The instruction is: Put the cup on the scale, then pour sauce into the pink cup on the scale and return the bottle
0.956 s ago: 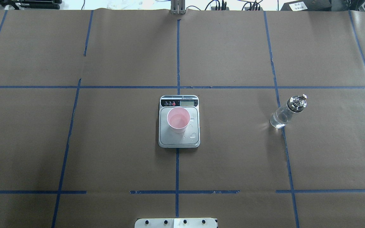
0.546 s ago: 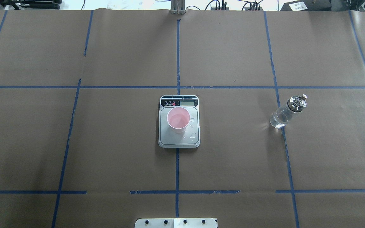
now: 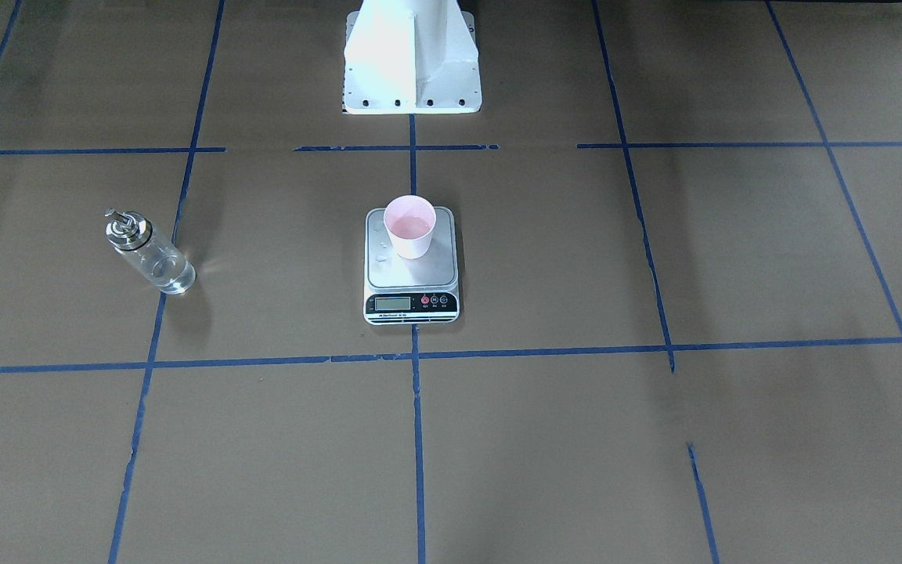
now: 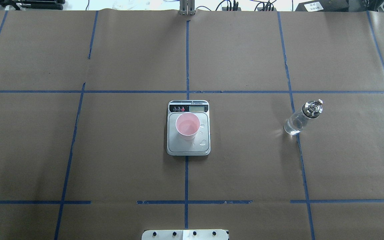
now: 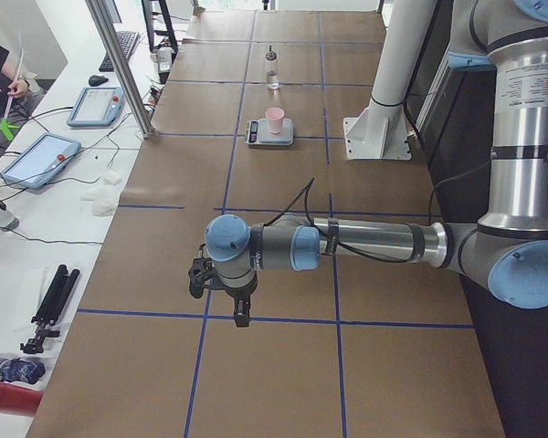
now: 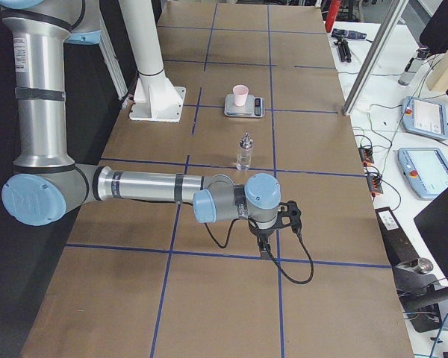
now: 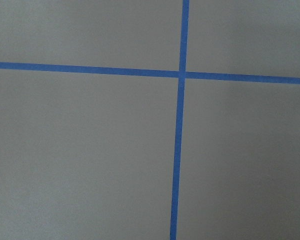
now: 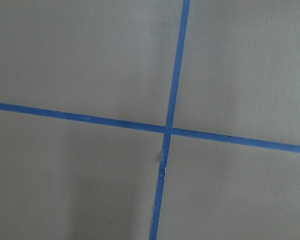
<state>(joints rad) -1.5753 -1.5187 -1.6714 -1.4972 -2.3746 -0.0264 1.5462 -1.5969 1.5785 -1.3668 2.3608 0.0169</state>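
Observation:
The pale pink cup (image 4: 187, 126) stands upright on the scale (image 4: 188, 148) at the table's middle, with clear liquid in its bottom. In the front-facing view the cup (image 3: 410, 225) sits toward the scale's (image 3: 412, 276) far edge. The bottle (image 4: 300, 119) with its metal cap stands upright on the paper to the right, apart from everything, and holds clear sauce. My left gripper (image 5: 242, 315) and right gripper (image 6: 265, 250) show only in the side views, far from the scale near the table's ends. I cannot tell whether either is open or shut.
A few drops of liquid (image 4: 204, 142) lie on the scale's platform beside the cup. Blue tape lines (image 4: 186, 60) cross the brown paper. The robot's white base (image 3: 412, 59) stands behind the scale. Both wrist views show only paper and tape.

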